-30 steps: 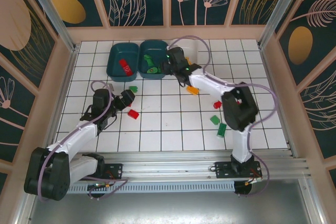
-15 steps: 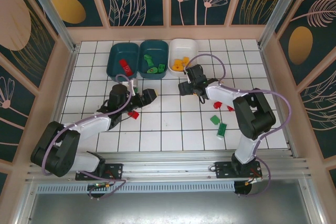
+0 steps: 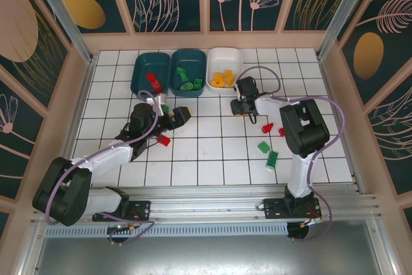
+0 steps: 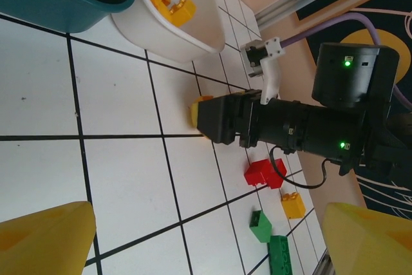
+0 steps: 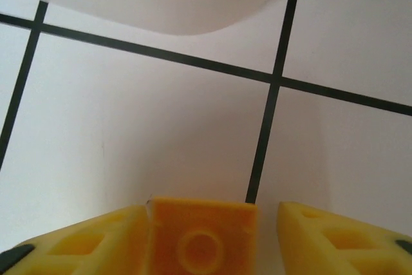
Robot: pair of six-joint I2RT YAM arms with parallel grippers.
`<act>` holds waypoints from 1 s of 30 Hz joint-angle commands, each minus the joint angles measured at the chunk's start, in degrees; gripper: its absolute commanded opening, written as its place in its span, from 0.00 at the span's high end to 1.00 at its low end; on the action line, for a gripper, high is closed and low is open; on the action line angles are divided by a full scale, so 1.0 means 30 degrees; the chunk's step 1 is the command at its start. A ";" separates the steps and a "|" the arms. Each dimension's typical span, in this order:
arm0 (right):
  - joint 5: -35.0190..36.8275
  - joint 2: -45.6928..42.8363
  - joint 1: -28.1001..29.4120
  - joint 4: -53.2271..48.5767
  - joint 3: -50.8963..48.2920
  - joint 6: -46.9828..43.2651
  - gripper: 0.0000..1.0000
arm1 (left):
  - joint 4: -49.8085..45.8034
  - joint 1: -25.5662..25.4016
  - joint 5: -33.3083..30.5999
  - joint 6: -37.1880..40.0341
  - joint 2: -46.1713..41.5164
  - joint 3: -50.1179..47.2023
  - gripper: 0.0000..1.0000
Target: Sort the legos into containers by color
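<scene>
Change: right gripper has left the mid teal tub and come down to the floor just in front of the white tub. Left gripper has reached fwd past the red brick, which lies untouched behind it.
Meaning: green drop looks done. Right arm is now on a yellow pick, w/ only a short carry to the white tub. Left arm's target is unclear.
Right gripper state: narrow, straddling the orange-yellow brick. One finger is against it, a slit of floor shows at the other. Not clamped yet, by the look.
Left gripper state: wide, nothing between the fingertips.
Brick look: squarish, glossy, one round ring on the face toward the wrist cam. Lies beside a grout line, near the white tub's wall.
Tubs: left teal tub holds red, mid teal tub holds greens, white tub holds yellows.
Loose: green brick nr the left gripper; reds and greens by the right arm.
Progress: sorting is correct so far, several bricks still out.
</scene>
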 commanded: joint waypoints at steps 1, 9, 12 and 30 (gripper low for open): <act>-0.0044 -0.0565 -0.0167 -0.0058 -0.0214 0.0467 0.70 | -0.0313 0.0001 -0.0328 0.0497 0.0081 -0.0022 0.09; 0.0136 -0.6249 0.0027 0.2044 -0.2043 0.2559 0.79 | -0.5382 0.0145 -0.6559 0.1477 -0.0553 0.1444 0.02; -0.0511 -0.5646 0.0290 0.2474 -0.0731 0.3147 0.78 | -0.6833 0.0316 -0.9795 0.1108 -0.1294 0.1646 0.02; 0.0205 0.1989 0.0443 0.0717 0.9003 0.3593 0.40 | -0.8446 0.1057 -1.0314 0.1830 -0.1602 0.0353 0.01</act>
